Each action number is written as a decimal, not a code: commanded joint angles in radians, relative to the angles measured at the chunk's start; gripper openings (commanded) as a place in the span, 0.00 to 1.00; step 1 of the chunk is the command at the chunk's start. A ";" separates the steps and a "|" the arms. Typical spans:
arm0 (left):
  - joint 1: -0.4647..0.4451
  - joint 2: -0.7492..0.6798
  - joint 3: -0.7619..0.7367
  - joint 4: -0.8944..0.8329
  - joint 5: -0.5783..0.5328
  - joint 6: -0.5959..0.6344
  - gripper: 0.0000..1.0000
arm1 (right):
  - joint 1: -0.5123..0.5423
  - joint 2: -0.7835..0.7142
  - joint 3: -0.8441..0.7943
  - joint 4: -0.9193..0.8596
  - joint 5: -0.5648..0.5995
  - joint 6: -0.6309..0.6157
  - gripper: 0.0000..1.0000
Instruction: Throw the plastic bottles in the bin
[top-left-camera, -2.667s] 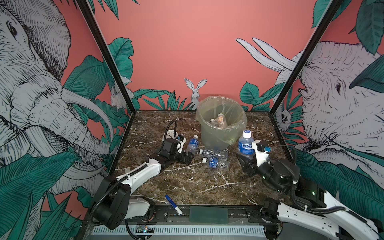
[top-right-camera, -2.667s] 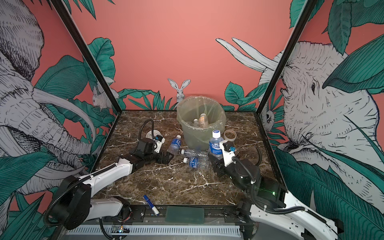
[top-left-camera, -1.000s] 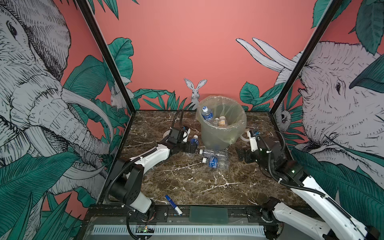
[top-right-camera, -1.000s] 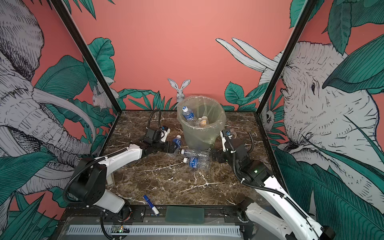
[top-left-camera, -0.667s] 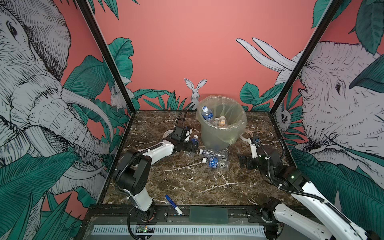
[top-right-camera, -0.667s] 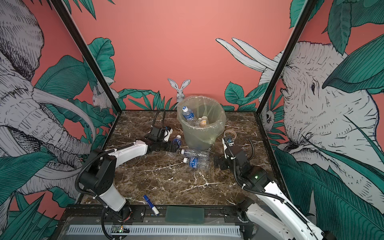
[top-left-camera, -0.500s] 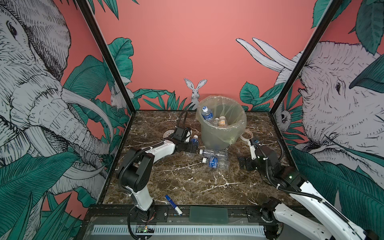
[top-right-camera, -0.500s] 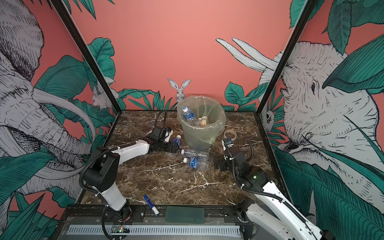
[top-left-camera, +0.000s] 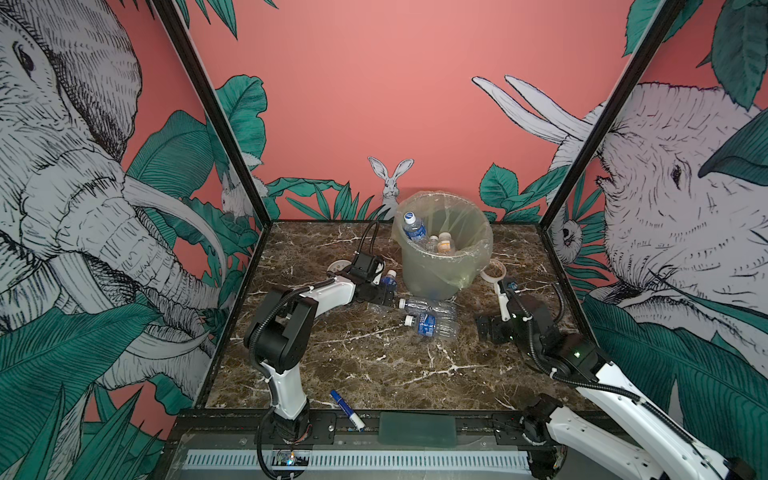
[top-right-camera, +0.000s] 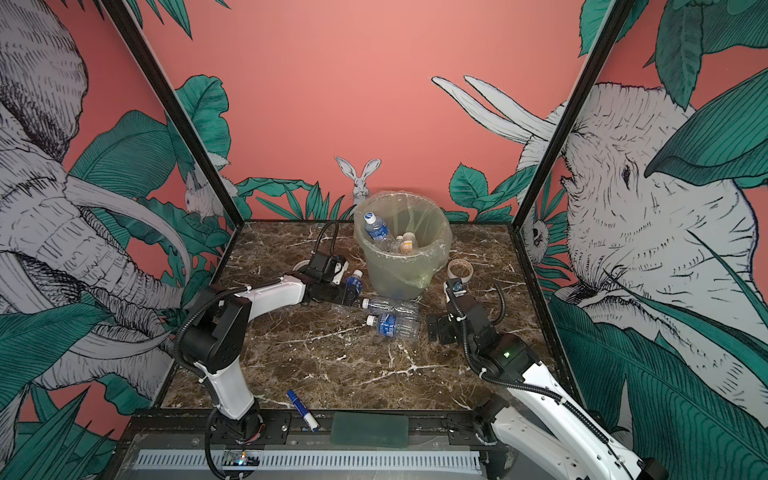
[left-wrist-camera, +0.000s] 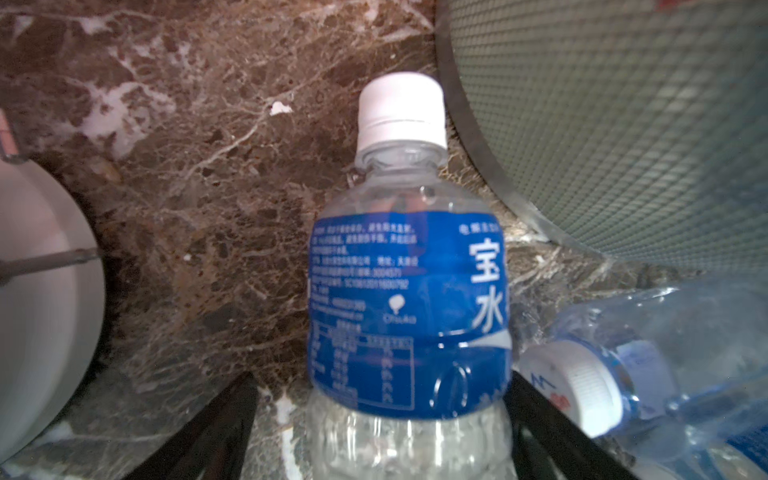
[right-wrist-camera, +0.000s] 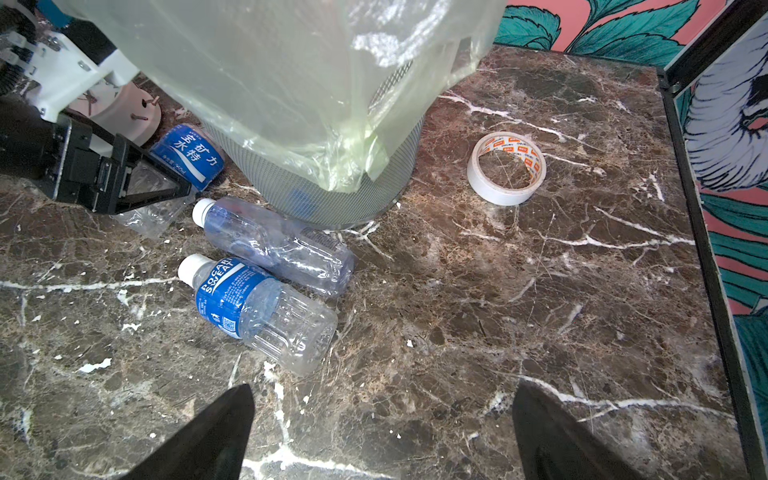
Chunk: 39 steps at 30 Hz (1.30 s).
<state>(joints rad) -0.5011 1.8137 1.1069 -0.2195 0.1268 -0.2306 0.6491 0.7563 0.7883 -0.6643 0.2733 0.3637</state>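
The bin (top-left-camera: 440, 270) (top-right-camera: 399, 274) stands at the back of the table with several plastic bottles (top-left-camera: 413, 227) inside. A blue-labelled, white-capped bottle (top-left-camera: 390, 279) (left-wrist-camera: 409, 299) lies just left of the bin. My left gripper (top-left-camera: 384, 291) (left-wrist-camera: 380, 380) is open around its lower body, one finger touching and the other a little apart. Two more bottles lie in front of the bin: a clear one (top-left-camera: 430, 306) (right-wrist-camera: 274, 245) and a blue-labelled one (top-left-camera: 432, 326) (right-wrist-camera: 257, 307). My right gripper (top-left-camera: 488, 328) (right-wrist-camera: 382, 386) hangs open and empty over bare table to their right.
A tape roll (top-left-camera: 493, 272) (right-wrist-camera: 506, 168) lies right of the bin. A white round clock (top-left-camera: 338, 266) (left-wrist-camera: 41, 291) sits behind my left wrist. A blue-capped marker (top-left-camera: 347, 409) lies at the front edge. Black frame posts and walls close in both sides.
The bottle my right gripper held earlier now lies in the bin. That arm has drawn back and down to the table. My left gripper has reached the bottle left of the bin, its jaws narrowing around it.
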 joint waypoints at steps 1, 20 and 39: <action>0.001 0.003 0.030 -0.027 -0.017 0.023 0.90 | 0.002 -0.005 -0.014 0.020 0.009 0.011 0.99; -0.005 0.028 0.029 -0.031 -0.005 0.030 0.72 | 0.003 -0.002 -0.024 0.025 0.001 0.015 0.97; -0.005 -0.214 -0.183 0.062 0.013 0.013 0.61 | 0.002 0.012 -0.038 0.055 -0.018 0.017 0.96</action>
<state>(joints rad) -0.5034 1.6627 0.9619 -0.1829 0.1234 -0.2131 0.6491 0.7677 0.7609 -0.6399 0.2642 0.3676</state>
